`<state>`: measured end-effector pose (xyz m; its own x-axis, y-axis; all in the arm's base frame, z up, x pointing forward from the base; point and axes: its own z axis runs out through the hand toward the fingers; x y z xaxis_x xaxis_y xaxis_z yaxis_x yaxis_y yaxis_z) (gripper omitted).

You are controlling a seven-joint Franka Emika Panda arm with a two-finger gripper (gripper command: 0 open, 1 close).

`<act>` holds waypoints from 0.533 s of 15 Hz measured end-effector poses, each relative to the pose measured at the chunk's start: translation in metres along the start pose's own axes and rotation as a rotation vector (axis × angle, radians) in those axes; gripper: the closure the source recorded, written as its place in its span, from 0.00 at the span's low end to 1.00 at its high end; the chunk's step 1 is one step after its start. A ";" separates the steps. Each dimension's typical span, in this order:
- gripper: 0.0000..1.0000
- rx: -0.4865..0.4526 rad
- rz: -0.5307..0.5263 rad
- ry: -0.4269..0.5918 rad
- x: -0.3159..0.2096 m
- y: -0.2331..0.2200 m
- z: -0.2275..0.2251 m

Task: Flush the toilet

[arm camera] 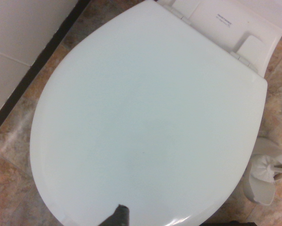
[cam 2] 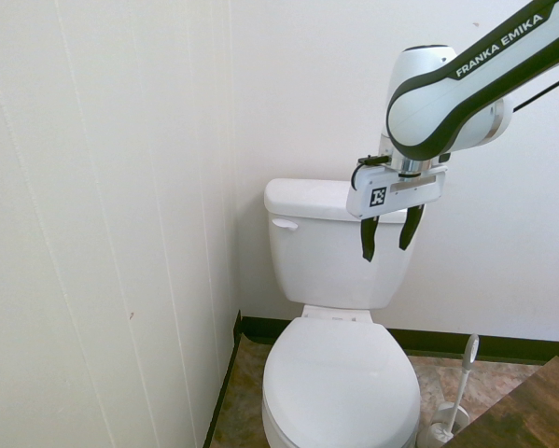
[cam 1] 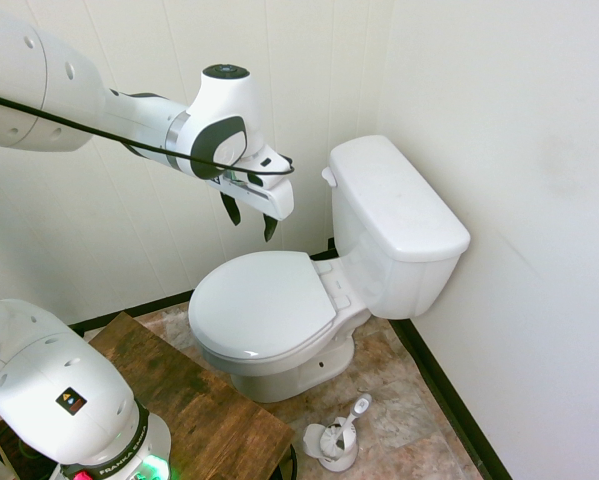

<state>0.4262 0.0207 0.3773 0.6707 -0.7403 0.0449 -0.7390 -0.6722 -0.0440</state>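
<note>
The gripper [cam 2: 391,239] is held open and empty, fingers spread and pointing down, above the closed seat lid [cam 1: 262,303] of the toilet [cam 1: 389,240]. The flush lever [cam 2: 284,224] sits on the tank front, beside the gripper and apart from it. A misjudged approach could strike the tank or slip off the small lever.

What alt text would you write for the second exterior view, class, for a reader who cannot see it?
A white robot arm holds its open claw in the air in front of the toilet tank, to the right of the flush lever. The seat lid is closed, and a toilet brush stands on the floor.
</note>
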 end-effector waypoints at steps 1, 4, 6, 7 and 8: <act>0.00 -0.001 0.000 -0.001 0.000 0.000 0.001; 0.00 0.019 0.015 -0.023 -0.001 -0.009 0.000; 0.00 0.048 0.043 -0.012 0.006 -0.032 -0.006; 0.00 0.067 0.067 -0.003 0.012 -0.049 -0.008; 0.00 0.087 0.093 0.007 0.021 -0.069 -0.007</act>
<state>0.4907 0.0516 0.3887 0.5986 -0.7999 0.0433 -0.7899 -0.5984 -0.1344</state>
